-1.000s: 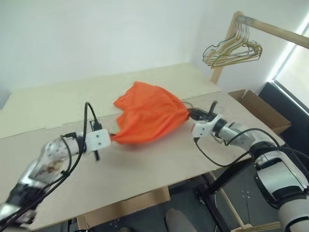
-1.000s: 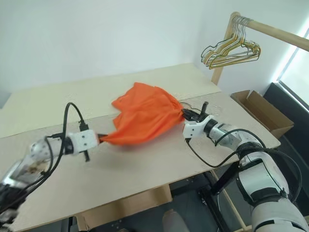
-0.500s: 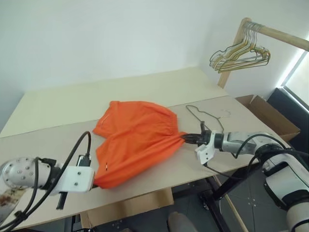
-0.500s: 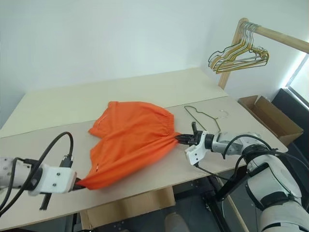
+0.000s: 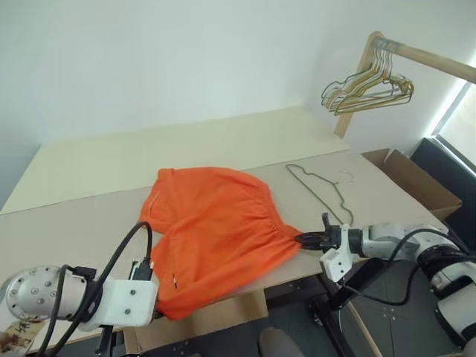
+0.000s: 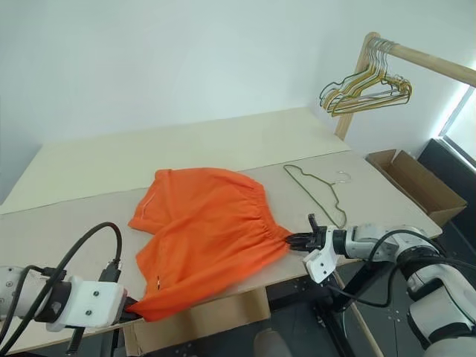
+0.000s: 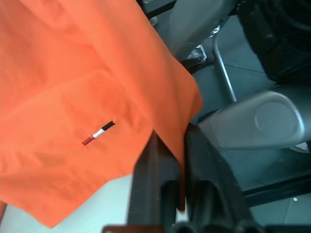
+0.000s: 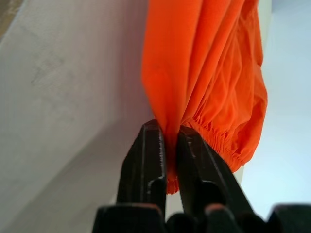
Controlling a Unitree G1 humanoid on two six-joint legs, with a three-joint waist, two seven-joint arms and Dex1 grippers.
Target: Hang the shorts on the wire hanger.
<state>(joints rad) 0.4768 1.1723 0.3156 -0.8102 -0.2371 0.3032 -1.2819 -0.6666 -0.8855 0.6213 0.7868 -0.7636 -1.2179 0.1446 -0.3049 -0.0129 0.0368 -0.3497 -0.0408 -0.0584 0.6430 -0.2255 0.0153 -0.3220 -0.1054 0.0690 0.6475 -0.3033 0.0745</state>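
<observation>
- Shorts (image 6: 204, 230) flat on table (image 6: 89, 193), stretched between both grippers.
- Left gripper (image 7: 170, 160) pinches hem corner; right gripper (image 8: 167, 155) pinches waistband end.
- Hanger (image 6: 316, 190) just beyond right gripper, nearer that arm, lying flat, long axis pointing away.

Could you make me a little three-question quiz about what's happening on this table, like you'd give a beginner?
1. True or false: both pincers, left and right, pinch the orange shorts.
2. Where is the lone wire hanger? A) flat on the table, beside the shorts B) on the wooden rail C) inside the shorts
3. What hangs on the rail?

Key: 1 true; 2 A; 3 a bunch of wire hangers.
</observation>
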